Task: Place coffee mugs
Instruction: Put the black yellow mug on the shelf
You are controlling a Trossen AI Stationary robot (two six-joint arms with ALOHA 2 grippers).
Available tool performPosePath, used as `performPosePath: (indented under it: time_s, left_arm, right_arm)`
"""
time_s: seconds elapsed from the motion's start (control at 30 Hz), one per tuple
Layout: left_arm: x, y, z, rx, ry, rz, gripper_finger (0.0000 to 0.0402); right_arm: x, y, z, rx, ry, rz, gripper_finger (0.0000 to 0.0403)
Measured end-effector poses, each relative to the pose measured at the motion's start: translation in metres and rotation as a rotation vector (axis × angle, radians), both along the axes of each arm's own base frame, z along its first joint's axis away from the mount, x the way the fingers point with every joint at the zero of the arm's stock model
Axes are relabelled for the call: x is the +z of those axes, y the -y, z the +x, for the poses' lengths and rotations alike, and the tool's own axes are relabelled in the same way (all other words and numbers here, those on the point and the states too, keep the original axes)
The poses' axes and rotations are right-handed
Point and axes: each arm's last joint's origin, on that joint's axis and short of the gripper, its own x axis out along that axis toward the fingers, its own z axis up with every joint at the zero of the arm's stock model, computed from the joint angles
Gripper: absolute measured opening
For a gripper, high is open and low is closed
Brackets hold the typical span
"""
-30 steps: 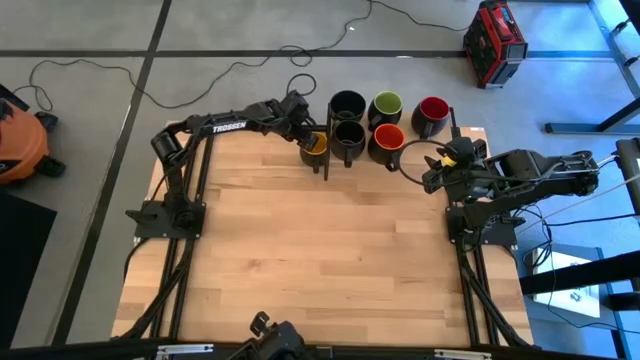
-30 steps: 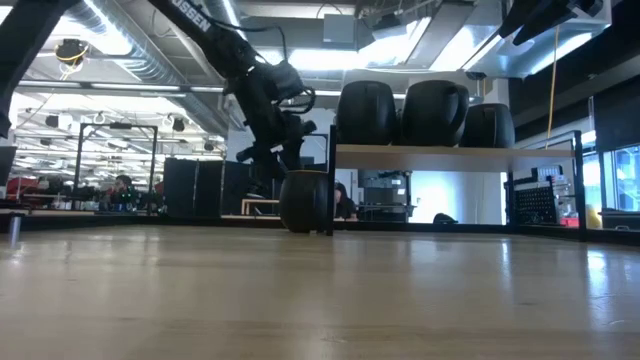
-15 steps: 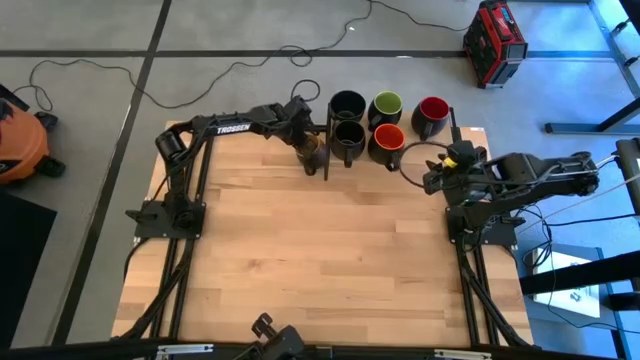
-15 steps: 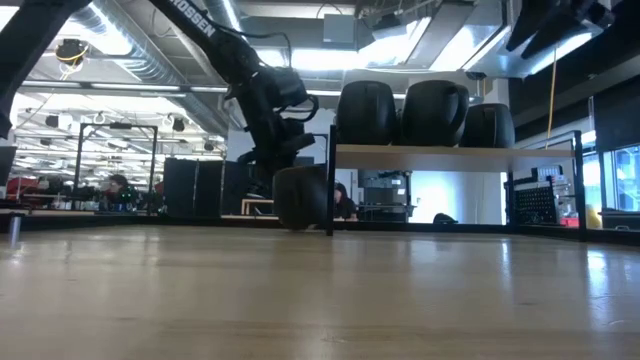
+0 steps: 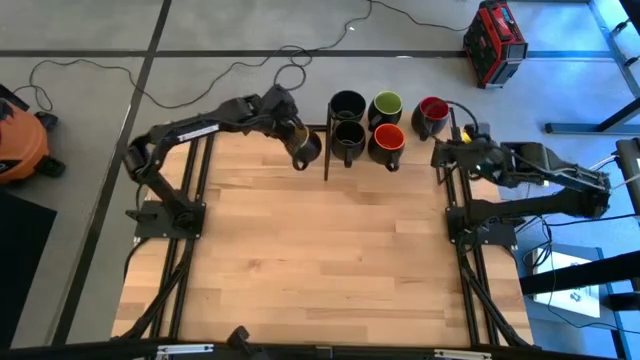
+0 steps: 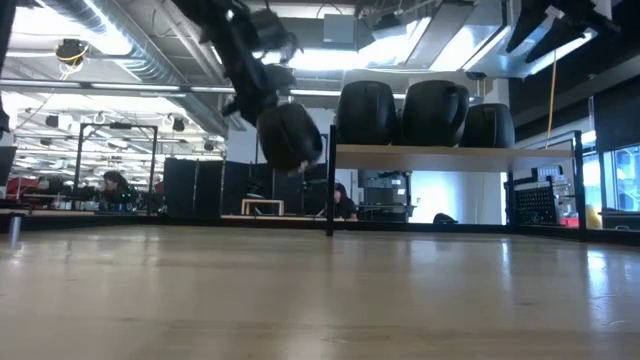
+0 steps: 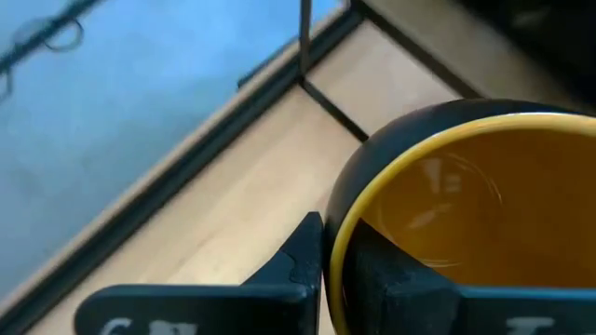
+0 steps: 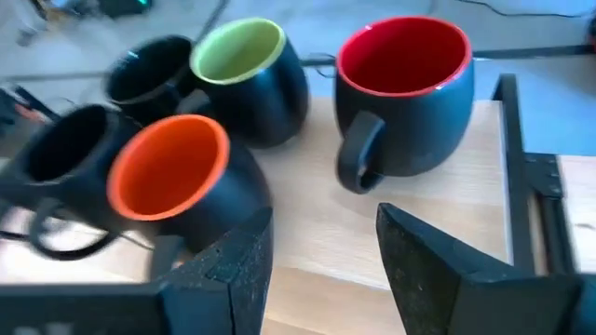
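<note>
The left arm reaches from its base at the table's (image 5: 300,260) left side up and across toward the far edge, elbow swung out wide and forearm running rightward. Its left gripper (image 5: 293,140) is clamped on the rim of the yellow-lined mug (image 5: 303,148), one finger inside the cup and one outside, as the wrist view shows with the finger (image 7: 303,261) pressed against the yellow lip (image 7: 447,214). From table height that mug (image 6: 288,135) hangs clear of the wood, tilted, just left of a thin upright post (image 6: 330,180).

Right of that post stands a low black rack (image 5: 326,150) at the far edge of the table. On it sit five mugs in two rows: a black-lined mug (image 5: 347,104) at the back with another black-lined mug (image 5: 348,135) in front of it, then the green-lined mug (image 5: 386,105) with the orange-red mug (image 5: 388,140) in front, and the red-lined mug (image 5: 432,110) furthest right.

The right arm stretches from its base on the right side toward that same far corner, forearm lying nearly level. The right gripper (image 5: 442,152) sits just short of the red-lined mug, holding nothing, its fingers (image 8: 233,270) partly open with bare tabletop between them, and the red-lined mug (image 8: 405,93) directly ahead.
</note>
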Motion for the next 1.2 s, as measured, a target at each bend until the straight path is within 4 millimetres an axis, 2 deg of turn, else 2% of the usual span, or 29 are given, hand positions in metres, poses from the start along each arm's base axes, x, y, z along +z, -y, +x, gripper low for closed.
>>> performPosePath:
  time_s: [0.17,0.37,0.6,0.87,1.07,1.2]
  left_arm:
    - [0.024,0.008,-0.013,0.005,0.057,0.055,0.0017]
    - [0.030,0.011,-0.016,-0.017,0.066,0.072,0.0017]
    - [0.030,0.014,-0.014,-0.043,0.053,0.083,0.0017]
    - [0.030,0.018,-0.012,-0.059,0.049,0.083,0.0021]
    - [0.030,0.018,-0.012,-0.076,0.040,0.094,0.0019]
    - [0.030,0.018,-0.012,-0.076,0.041,0.095,0.0020]
  right_arm:
    - [-0.005,0.020,0.004,-0.017,-0.073,0.056,0.0179]
    - [-0.014,0.056,0.015,0.017,-0.099,0.116,0.0174]
    - [-0.020,0.086,0.011,-0.007,-0.121,0.175,0.0101]
    - [-0.022,0.091,0.006,0.008,-0.132,0.198,0.0006]
    - [-0.023,0.090,0.003,-0.017,-0.163,0.188,0.0010]
    - [-0.037,0.095,0.009,0.004,-0.168,0.200,0.0001]
